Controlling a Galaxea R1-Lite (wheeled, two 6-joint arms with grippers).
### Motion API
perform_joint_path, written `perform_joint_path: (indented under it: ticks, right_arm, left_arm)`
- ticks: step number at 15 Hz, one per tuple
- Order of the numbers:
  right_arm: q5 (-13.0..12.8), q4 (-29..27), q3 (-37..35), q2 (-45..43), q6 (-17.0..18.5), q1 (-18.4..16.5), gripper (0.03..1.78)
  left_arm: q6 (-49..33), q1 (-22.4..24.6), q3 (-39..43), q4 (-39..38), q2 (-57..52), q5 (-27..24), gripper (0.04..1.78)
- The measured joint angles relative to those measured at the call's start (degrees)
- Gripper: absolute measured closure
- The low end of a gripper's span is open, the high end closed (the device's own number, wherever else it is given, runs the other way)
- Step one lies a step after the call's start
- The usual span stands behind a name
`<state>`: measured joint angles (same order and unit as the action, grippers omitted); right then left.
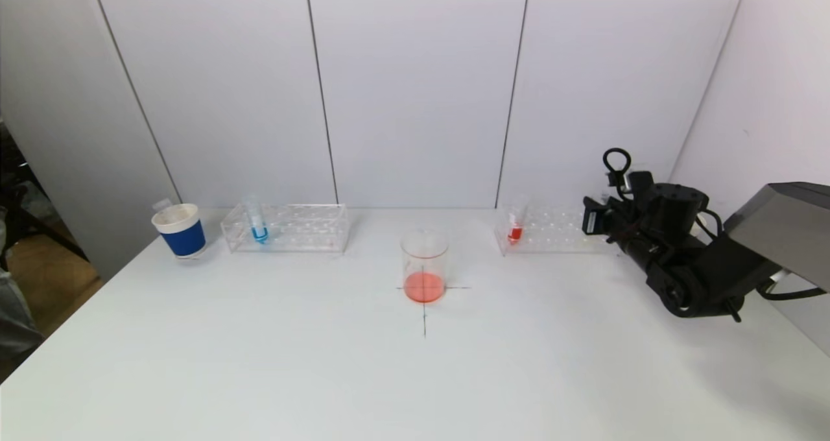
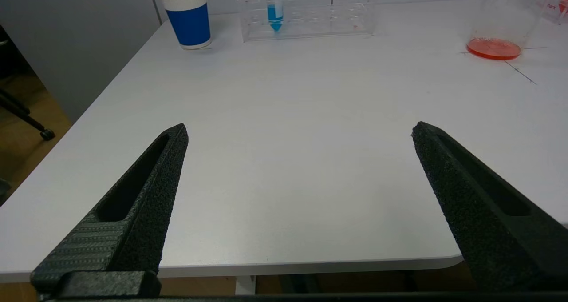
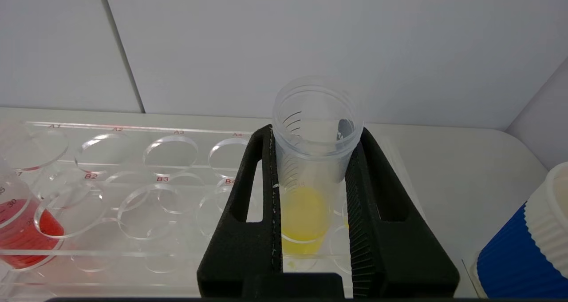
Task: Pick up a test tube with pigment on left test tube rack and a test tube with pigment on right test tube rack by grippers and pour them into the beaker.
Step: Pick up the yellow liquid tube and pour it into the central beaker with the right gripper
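A clear beaker (image 1: 424,259) with orange-red liquid stands on a cross mark at the table's middle. The left test tube rack (image 1: 305,227) holds a tube of blue pigment (image 1: 258,224), which the left wrist view also shows as the blue tube (image 2: 275,9). My left gripper (image 2: 299,126) hangs open and empty over the table's near edge, far from that rack. At the outer end of the right rack (image 1: 551,230), my right gripper (image 3: 316,131) is shut on a tube of yellow pigment (image 3: 306,213) whose lower end sits in the rack (image 3: 133,160). A red tube (image 1: 515,227) stands at that rack's inner end.
A blue paper cup (image 1: 179,230) stands left of the left rack. Another blue cup (image 3: 528,248) sits close beside my right gripper. White walls close the back and right of the table. The table's left edge drops to the floor.
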<state>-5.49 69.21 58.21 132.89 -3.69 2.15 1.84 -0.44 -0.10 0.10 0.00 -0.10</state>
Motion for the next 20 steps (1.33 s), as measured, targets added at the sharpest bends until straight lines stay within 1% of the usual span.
perform_joint_path:
  ticks: [4,10,13,15,18,20]
  right_arm:
    - [-0.07,-4.46,0.85,-4.06,-1.16,0.24,1.33]
    - [-0.02,-13.8,4.63,-10.79,-2.32,0.27,1.33]
    - [0.34,-20.81,8.35,-14.31,-2.28,0.28,1.33]
    - [0.43,-27.09,12.48,-16.49,-2.21,0.52,1.33]
    - [-0.05,-36.77,21.28,-18.03,-1.87,1.51,1.33]
    - [-1.23,-44.22,28.48,-18.25,-1.71,2.86,1.33]
  left_arm:
    - [-0.02,0.0,0.0,0.0,0.02,0.0,0.06]
    - [-0.02,0.0,0.02,0.0,0.0,0.0,0.06]
    - [-0.02,0.0,0.02,-0.02,0.0,0.0,0.06]
    - [0.0,0.0,0.0,0.0,0.02,0.0,0.06]
    - [-0.02,0.0,0.0,0.0,0.0,0.02,0.06]
    - [0.0,0.0,0.0,-0.02,0.0,0.0,0.06]
